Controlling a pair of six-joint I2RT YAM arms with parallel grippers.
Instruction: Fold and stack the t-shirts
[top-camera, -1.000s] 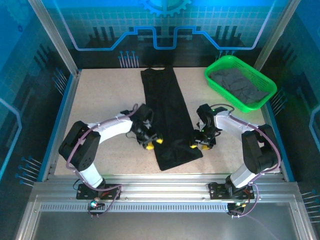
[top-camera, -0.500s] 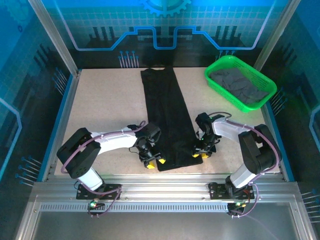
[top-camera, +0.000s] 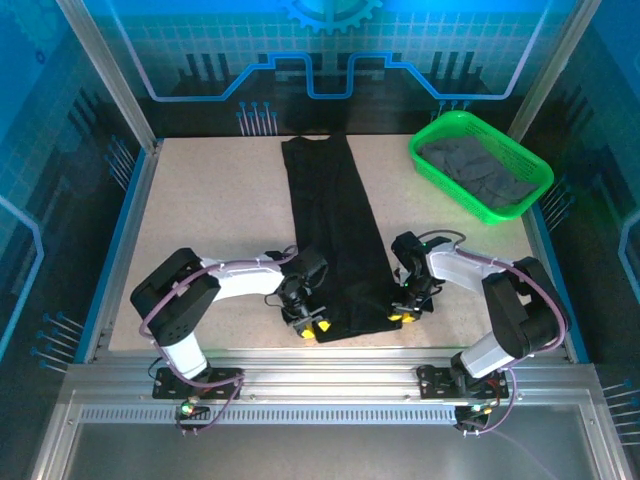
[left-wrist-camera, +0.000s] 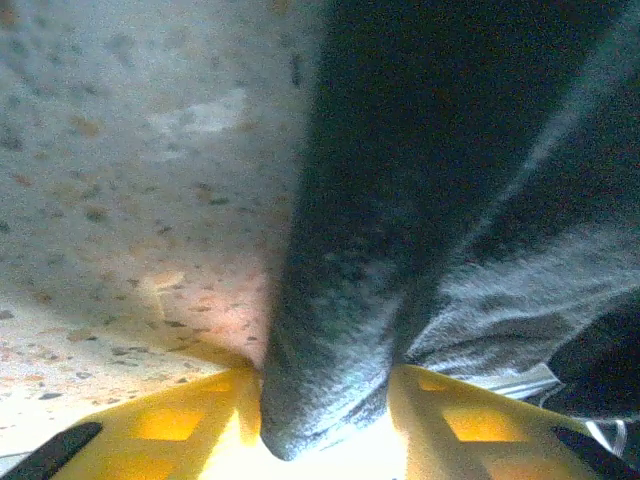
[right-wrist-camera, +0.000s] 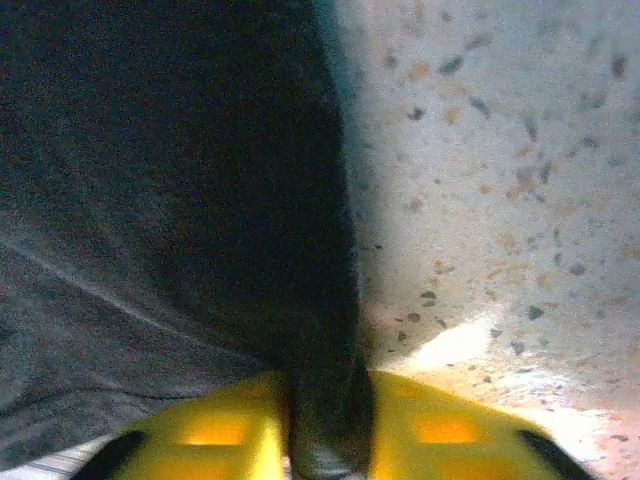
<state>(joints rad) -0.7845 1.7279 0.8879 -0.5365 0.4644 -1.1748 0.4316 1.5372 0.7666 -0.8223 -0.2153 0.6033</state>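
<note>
A black t-shirt (top-camera: 335, 230), folded into a long narrow strip, runs from the far middle of the table to its near edge. My left gripper (top-camera: 312, 327) sits at the strip's near left corner. In the left wrist view the gripper (left-wrist-camera: 325, 420) has its yellow fingers (left-wrist-camera: 180, 425) shut on a bunched fold of the cloth (left-wrist-camera: 400, 200). My right gripper (top-camera: 398, 316) is at the near right corner. In the right wrist view this gripper (right-wrist-camera: 325, 430) pinches the shirt's edge (right-wrist-camera: 180, 180) between its yellow fingers (right-wrist-camera: 440, 430). A dark grey t-shirt (top-camera: 480, 172) lies crumpled in the basket.
A bright green mesh basket (top-camera: 452, 188) stands at the far right of the speckled table (top-camera: 210, 210). Blue-edged rails and transparent walls enclose the table. Bare tabletop lies left of the strip and between the strip and the basket.
Both grippers slid along the shirt's sides toward the near edge and closed on its near corners. The shirt's near end looks about as wide as before.
</note>
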